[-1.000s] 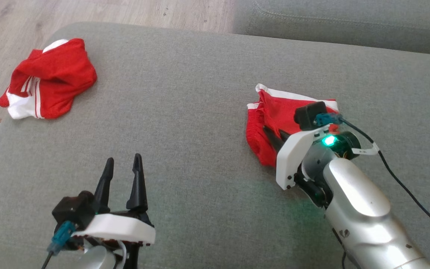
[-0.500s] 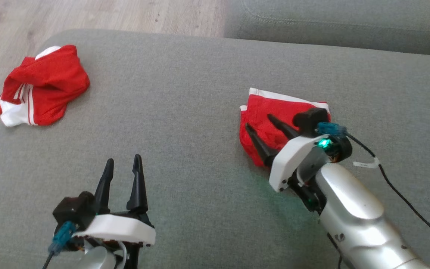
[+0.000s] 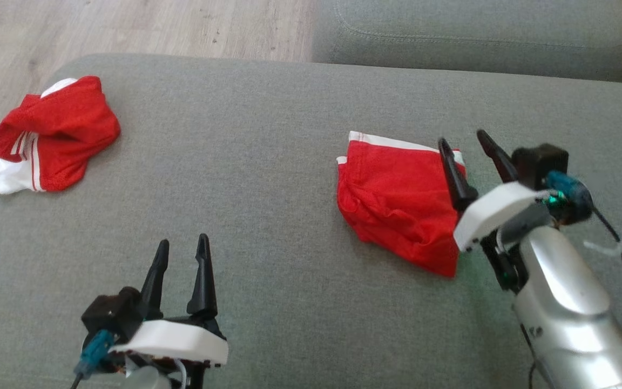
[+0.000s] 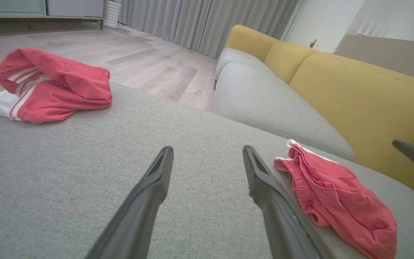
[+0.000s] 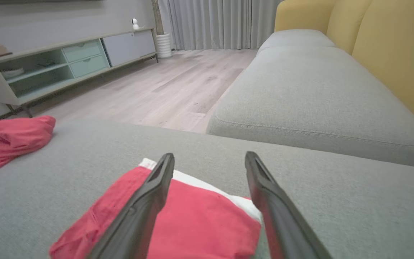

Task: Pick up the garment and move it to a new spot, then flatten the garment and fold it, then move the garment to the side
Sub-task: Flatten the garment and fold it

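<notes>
Status: the garment (image 3: 397,210) sits on the grey cushion (image 3: 268,162), right of centre, as a compact red packet. The white-trimmed edge faces the far side and the near-left edge is a bit bunched. It reads as already folded, so the step in hand is likely the last one: move it to the side.

Right claw (image 3: 461,138): wide open and holding nothing. It hovers at the garment's far-right corner. In the right wrist view, one finger is over the red cloth and the other over bare cushion just past the white trim. Contact with the cloth can't be confirmed from these angles.

Left claw (image 3: 183,240): parted and empty, parked high near the front of the cushion, well apart from the garment. It looks idle.

A second, crumpled red-and-white piece (image 3: 52,129) lies at the far-left corner of the cushion, near the edge above the wood floor (image 3: 127,21). It is well away from both claws and isn't part of this step.

Next move, as a judgement:
- The right claw needs to drop onto the folded edge and pinch through all layers, not just the top one, or the fold opens on the lift.
- Then slide or carry low toward free cushion.
- Risk: a single-layer grab, or drag on the cushion fabric, undoes the fold.
</notes>
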{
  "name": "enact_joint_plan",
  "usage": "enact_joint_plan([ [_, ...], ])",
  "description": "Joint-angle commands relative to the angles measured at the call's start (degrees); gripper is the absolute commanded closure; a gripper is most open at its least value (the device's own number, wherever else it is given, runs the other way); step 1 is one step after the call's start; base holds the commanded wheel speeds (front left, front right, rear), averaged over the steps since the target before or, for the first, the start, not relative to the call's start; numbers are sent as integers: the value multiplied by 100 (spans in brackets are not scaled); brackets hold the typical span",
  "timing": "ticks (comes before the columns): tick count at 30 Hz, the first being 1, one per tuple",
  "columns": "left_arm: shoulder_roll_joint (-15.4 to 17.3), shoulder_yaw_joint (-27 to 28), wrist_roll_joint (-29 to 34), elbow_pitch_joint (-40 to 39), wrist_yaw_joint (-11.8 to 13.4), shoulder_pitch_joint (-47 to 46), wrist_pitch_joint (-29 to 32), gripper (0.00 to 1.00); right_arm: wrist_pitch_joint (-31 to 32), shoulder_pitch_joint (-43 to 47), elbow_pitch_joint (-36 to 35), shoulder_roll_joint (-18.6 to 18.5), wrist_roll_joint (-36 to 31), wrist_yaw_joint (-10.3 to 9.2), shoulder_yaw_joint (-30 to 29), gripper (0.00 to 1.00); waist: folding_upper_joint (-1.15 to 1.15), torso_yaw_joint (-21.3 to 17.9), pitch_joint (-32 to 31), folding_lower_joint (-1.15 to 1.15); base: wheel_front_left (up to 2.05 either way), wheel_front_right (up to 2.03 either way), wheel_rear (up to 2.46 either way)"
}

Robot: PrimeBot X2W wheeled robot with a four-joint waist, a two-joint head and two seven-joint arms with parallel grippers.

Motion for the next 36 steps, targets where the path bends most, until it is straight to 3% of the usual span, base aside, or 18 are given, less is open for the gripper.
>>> enact_joint_plan([
  [1,34,219,51,-120,3,-158,-69,0,-69,42,-169,10,-207,39,34,0,0,20,18,0,0,0,0],
  [2,25,212,55,-112,-9,-165,-71,0,-77,96,-152,21,-313,39,11,0,0,39,33,0,0,0,0],
  [3,18,205,59,-105,-20,-177,-73,0,-74,147,-124,50,-375,39,1,9,0,60,51,0,0,0,0],
  [4,10,199,63,-100,-32,-192,-74,0,-55,191,-84,77,-429,39,31,48,0,90,74,0,0,0,0],
  [8,-8,199,74,-68,-49,-234,-79,0,-7,261,133,169,-570,39,280,100,0,206,140,0,0,0,0],
  [21,-46,246,86,-6,-78,-281,-98,0,242,41,830,336,-165,39,2181,100,0,511,267,0,0,0,0],
  [31,-57,342,93,33,-70,-260,-114,0,-117,-226,982,354,142,39,2747,100,0,418,255,0,0,0,0],
  [34,-30,385,109,43,-69,-248,-118,0,-401,-262,924,355,147,39,2628,6,0,325,181,0,0,0,0],
  [35,-21,397,120,45,-73,-249,-120,0,-482,-250,892,356,163,39,2553,0,0,289,149,0,0,0,0],
  [36,-10,406,134,42,-83,-250,-121,0,-558,-233,850,357,177,39,2462,0,0,251,115,0,0,0,0],
])
